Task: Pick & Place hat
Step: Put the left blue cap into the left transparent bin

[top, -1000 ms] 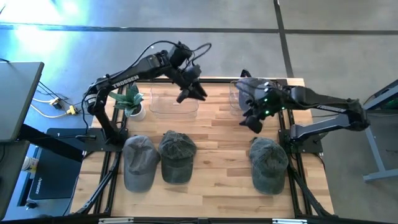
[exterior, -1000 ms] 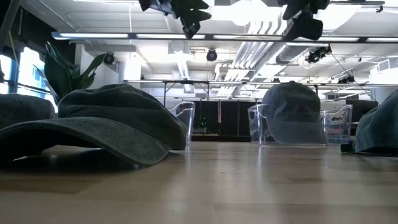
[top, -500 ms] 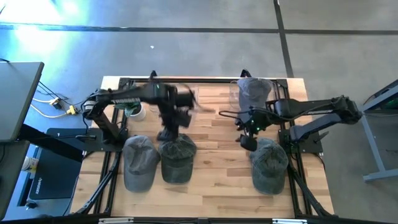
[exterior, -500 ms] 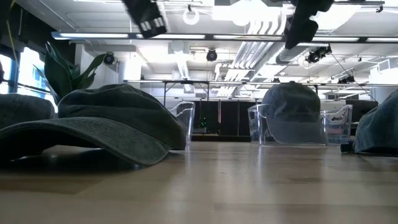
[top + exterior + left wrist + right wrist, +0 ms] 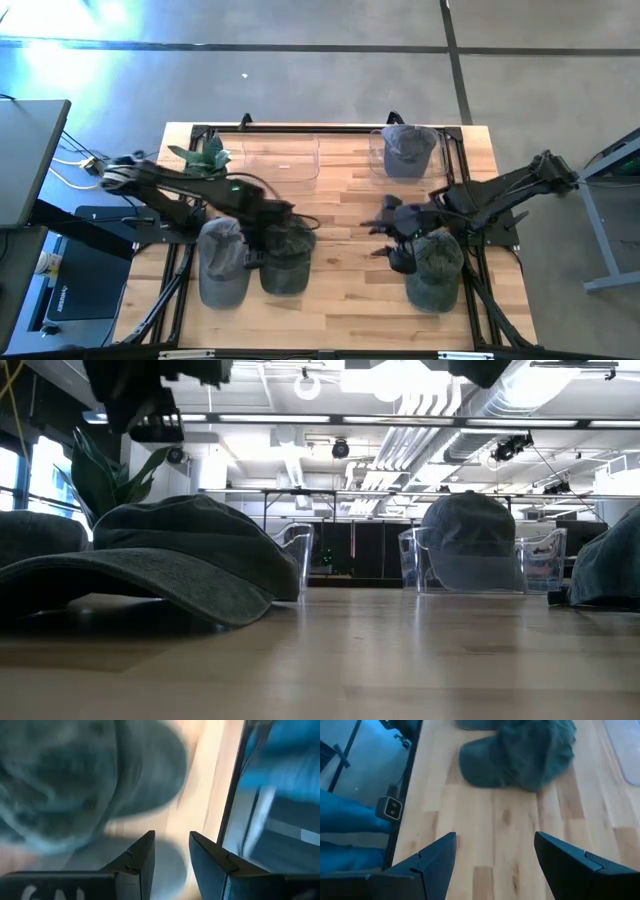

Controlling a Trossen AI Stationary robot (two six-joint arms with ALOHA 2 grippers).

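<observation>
At table's 7 o'clock, left gripper (image 5: 258, 240), jaws narrowly spread, probably hovers between two hats (image 5: 287, 252). Risk: snagging both. Right gripper (image 5: 392, 252), spread wide, flanks the 4 o'clock hat (image 5: 437, 265).

Potted plant (image 5: 208, 160) at table's (image 5: 340, 300) back left corner.

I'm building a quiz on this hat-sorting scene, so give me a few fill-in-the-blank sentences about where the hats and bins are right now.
1. The number of hats lying loose on the table, outside the bins, is ____.
2. The clear bin on the right holds one ____.
3. The other clear bin, nearer the potted plant, holds ____ hats.
4. The right gripper, fingers open, hangs beside the loose hat on the table's ____ side.

Missing words: three; hat; no; right
</observation>
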